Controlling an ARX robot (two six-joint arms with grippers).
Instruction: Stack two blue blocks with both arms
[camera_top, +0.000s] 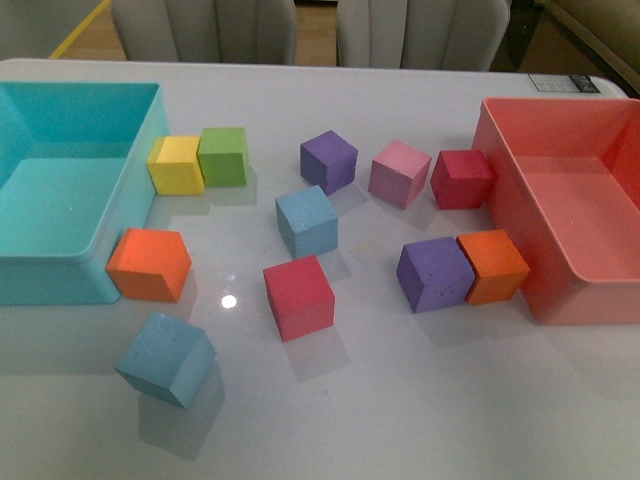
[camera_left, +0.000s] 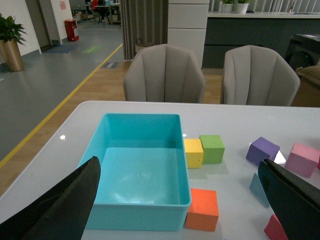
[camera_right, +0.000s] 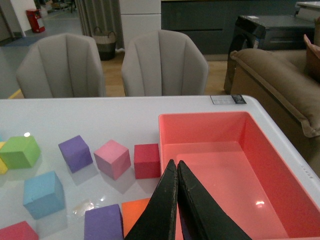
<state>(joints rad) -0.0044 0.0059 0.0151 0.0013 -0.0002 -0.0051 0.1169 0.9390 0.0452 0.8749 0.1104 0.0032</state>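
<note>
On table, blue blocks lie ahead | left claw agape | right claw closed, empty

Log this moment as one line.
blue blocks: two, apart, unstacked on table | left gripper: open, empty | right gripper: shut, empty | stacking: not begun

My front camera looks steeply down on the table from its near edge. The left wrist camera faces the far side over the turquoise bin, and the right wrist camera over the pink bin. All three share the far purple cube and the middle blue block.
</note>
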